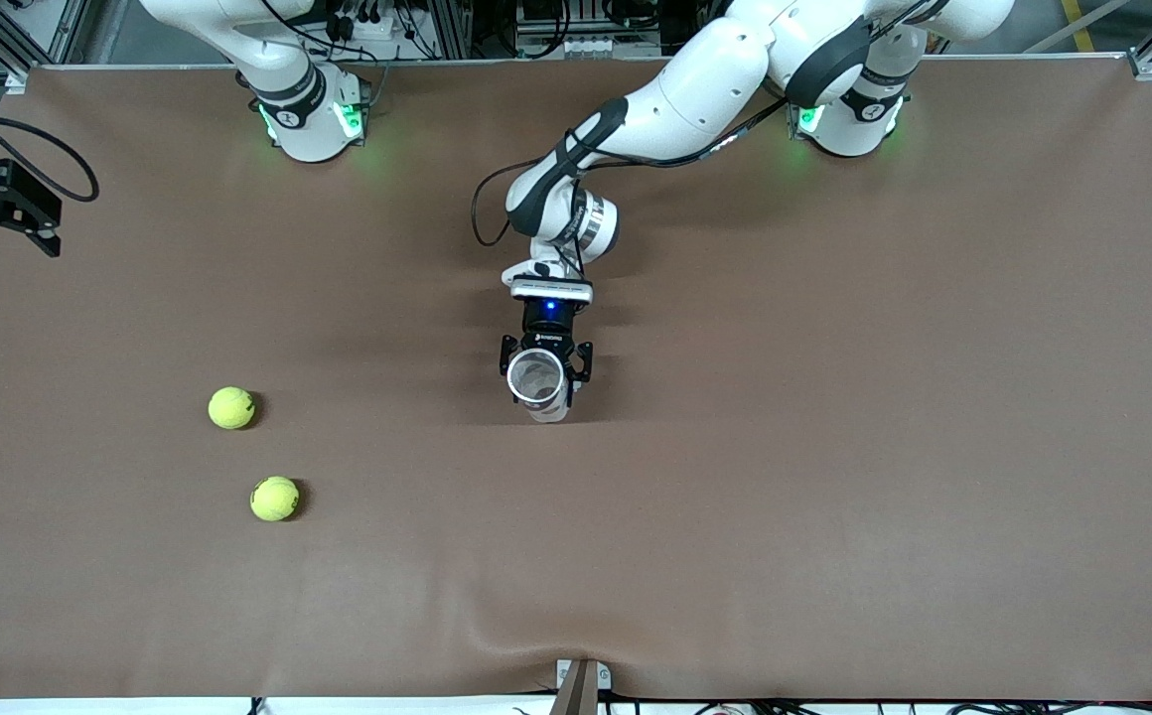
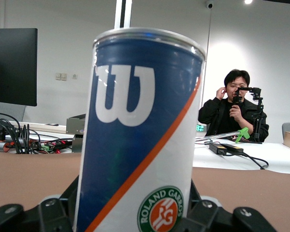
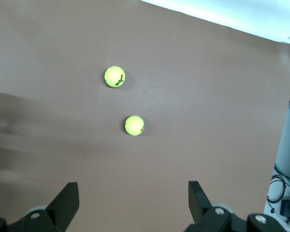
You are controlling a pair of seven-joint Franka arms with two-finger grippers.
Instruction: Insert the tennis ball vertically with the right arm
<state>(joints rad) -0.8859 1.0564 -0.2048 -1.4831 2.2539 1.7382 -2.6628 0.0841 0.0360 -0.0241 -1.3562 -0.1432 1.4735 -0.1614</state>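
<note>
Two yellow-green tennis balls lie on the brown table toward the right arm's end: one (image 1: 231, 407) (image 3: 134, 125), and another (image 1: 274, 499) (image 3: 115, 76) nearer to the front camera. My left gripper (image 1: 546, 365) (image 2: 135, 215) is shut on a blue, white and orange ball can (image 1: 539, 382) (image 2: 135, 121). The can stands upright at mid-table with its open mouth facing up. My right gripper (image 3: 132, 193) is open and empty, high over the table and looking down on both balls. In the front view both arms' bases show.
My black right gripper (image 1: 10, 199) juts in at the table edge at the right arm's end. A small bracket (image 1: 576, 685) sits at the front edge. The left arm's black cable (image 1: 482, 214) loops beside its wrist.
</note>
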